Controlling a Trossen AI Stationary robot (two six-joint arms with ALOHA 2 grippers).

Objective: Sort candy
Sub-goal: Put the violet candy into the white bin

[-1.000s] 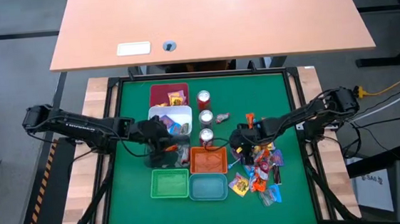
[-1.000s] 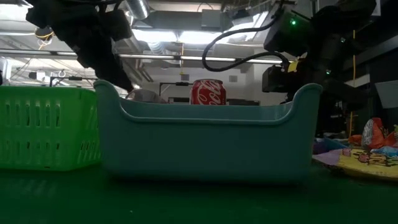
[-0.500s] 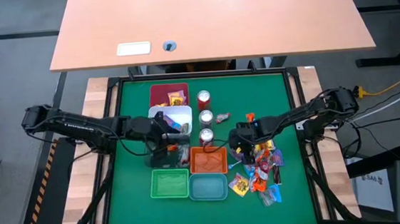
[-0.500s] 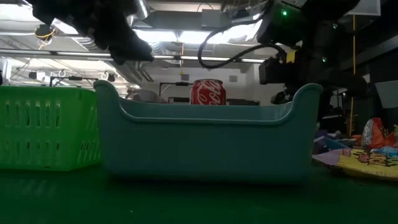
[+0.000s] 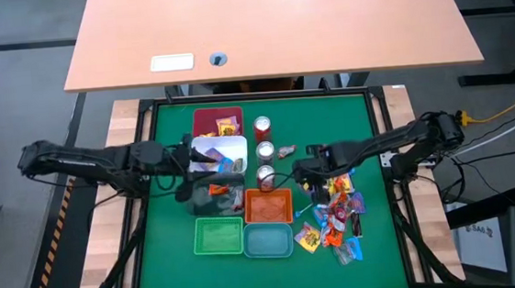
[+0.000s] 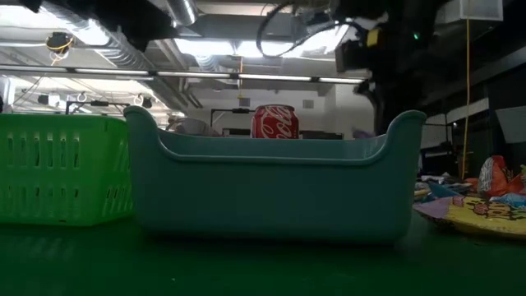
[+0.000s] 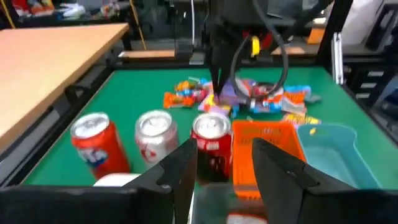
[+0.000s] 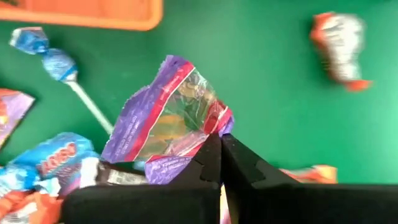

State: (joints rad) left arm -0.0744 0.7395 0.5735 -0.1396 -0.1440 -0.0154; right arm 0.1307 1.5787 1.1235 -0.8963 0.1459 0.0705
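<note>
My right gripper [image 8: 219, 146] is pinching a purple candy wrapper [image 8: 165, 121] at its fingertips, just above the candy pile [image 5: 335, 216], while my left gripper [image 7: 224, 165] sits part open over the white bin [image 5: 225, 148].

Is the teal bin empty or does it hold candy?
Empty: the high view shows the teal bin bare inside; the left wrist view shows no candy in it.

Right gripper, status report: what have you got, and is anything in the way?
Right gripper shut on purple candy wrapper, above the candy pile. Left gripper open over white bin. Orange bin close by, path clear.
</note>
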